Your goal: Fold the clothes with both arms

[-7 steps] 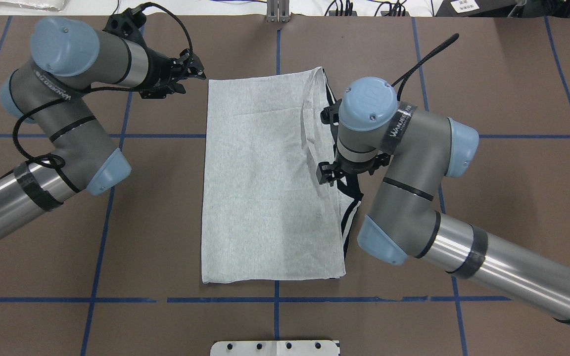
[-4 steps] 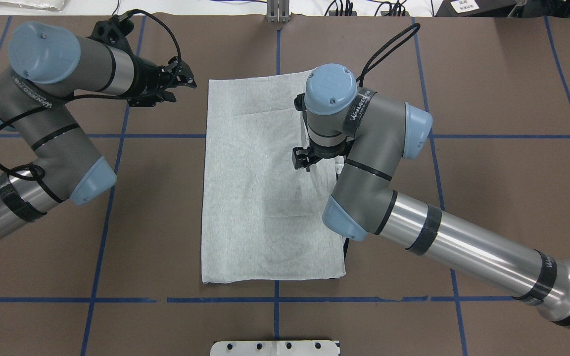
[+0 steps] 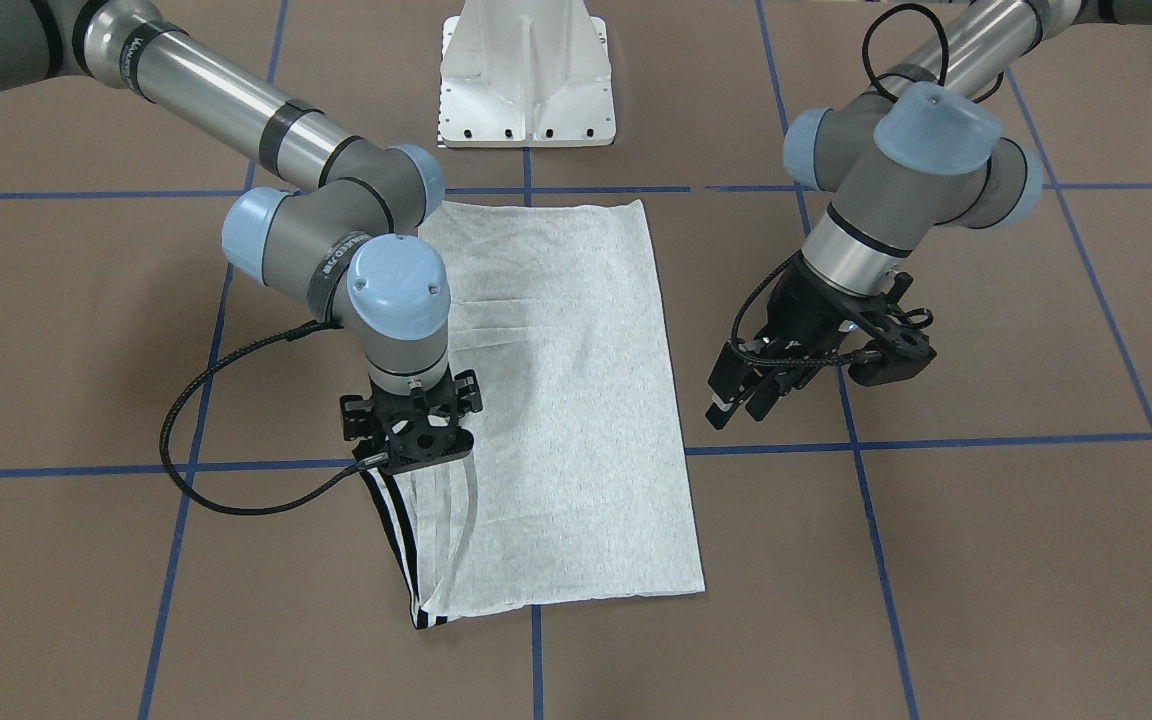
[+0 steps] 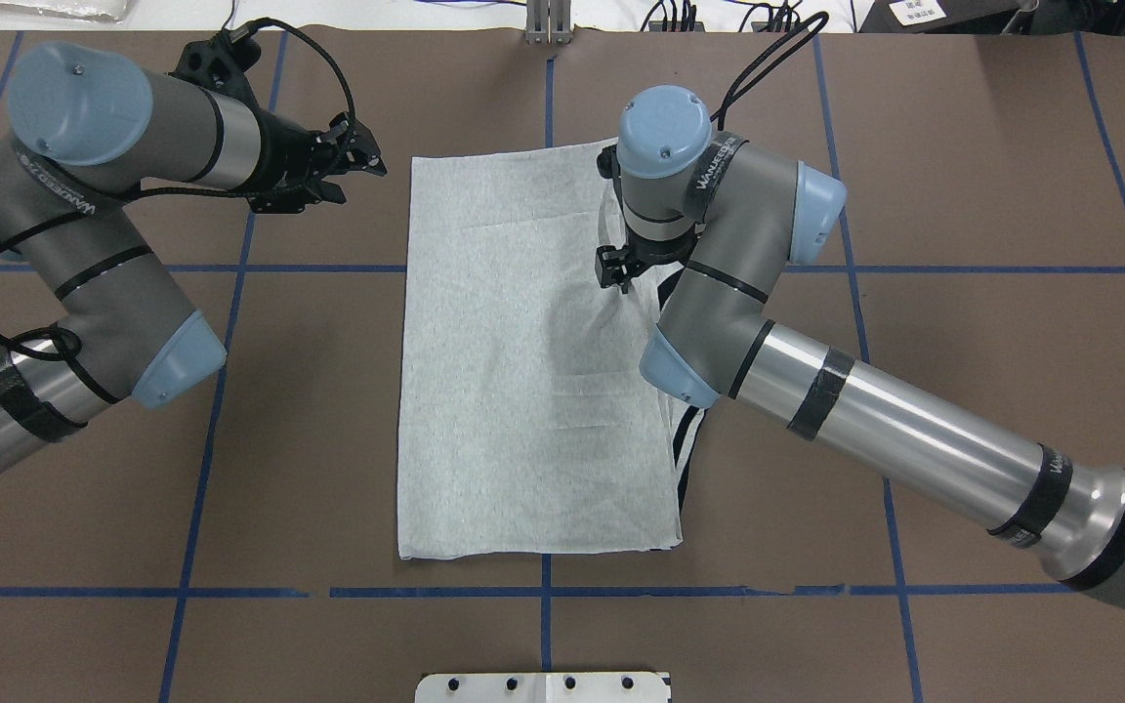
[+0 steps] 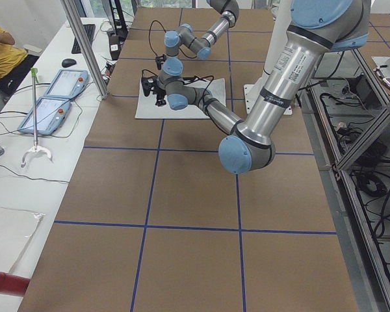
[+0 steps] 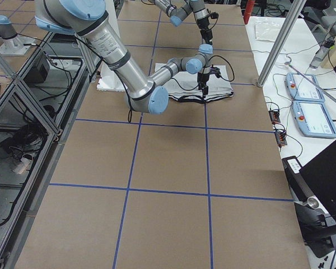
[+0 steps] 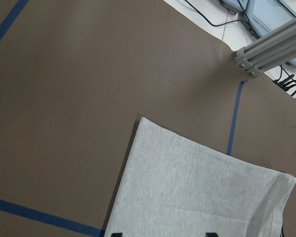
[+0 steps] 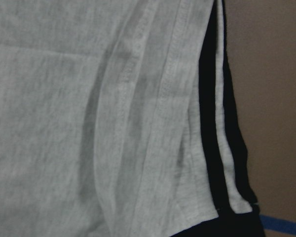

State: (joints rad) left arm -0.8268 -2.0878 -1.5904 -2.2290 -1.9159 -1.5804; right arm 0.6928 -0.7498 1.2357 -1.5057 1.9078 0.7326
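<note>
Travel toward 12 o'clock put the right black end effector [image 4: 616, 276] over the heather-grey T-shirt [image 4: 523, 371], at its striped edge, grip unseen. Meanwhile the left end effector [image 4: 362, 161] stayed spread.

Grey T-shirt [image 4: 533, 391] folded lengthwise, flat, black-striped edge [image 3: 398, 540] perhaps lifted

White lettering starting "WAN" marks the left arm [image 4: 64, 195] and right arm [image 4: 719, 176].

We see near, large left arm [image 5: 247, 146] crossing worktop [image 5: 182, 247] from right. Left end effector [image 5: 148, 84] up by left end of T-shirt [image 5: 149, 110]; grip unclear to us. T-shirt flat, far off. Small right arm [image 5: 208, 32] bent above its far edge. Teach pendants [image 5: 62, 84] left of worktop.
</note>
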